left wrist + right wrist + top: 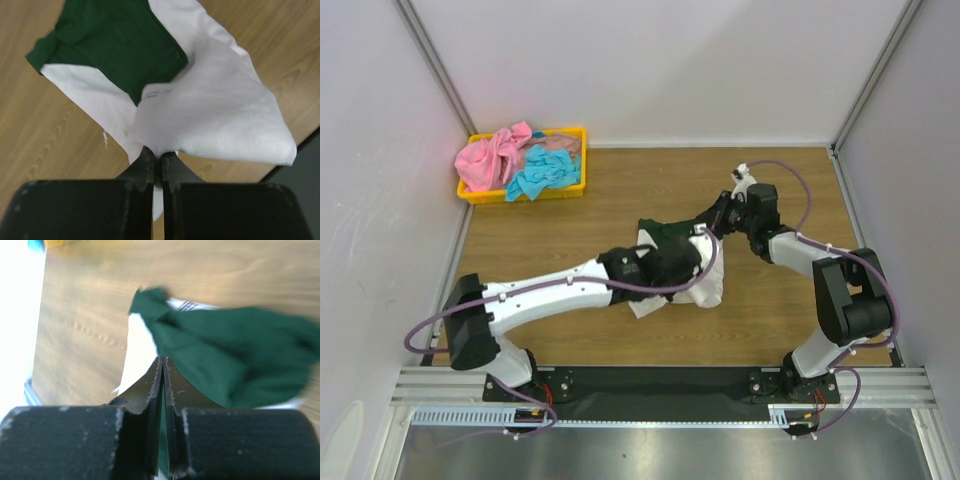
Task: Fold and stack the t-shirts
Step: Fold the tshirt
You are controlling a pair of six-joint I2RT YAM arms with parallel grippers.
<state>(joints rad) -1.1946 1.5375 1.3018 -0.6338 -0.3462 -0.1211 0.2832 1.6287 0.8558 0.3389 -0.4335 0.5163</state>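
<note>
The left fingers (146,162) pinch the t-shirt (215,115) by its white edge and the right fingers (156,375) hover empty over it, both fully closed, likely to carry a fold across the bench (570,220).

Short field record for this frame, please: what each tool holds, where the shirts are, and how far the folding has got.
left tool: shut, pinching white cloth of the white and green shirt
right tool: shut and empty, over that shirt
shirt state: bunched on the table, not folded flat
other shirts: pink shirt and turquoise shirt heaped in the yellow tray, far left corner
stack: none visible
</note>
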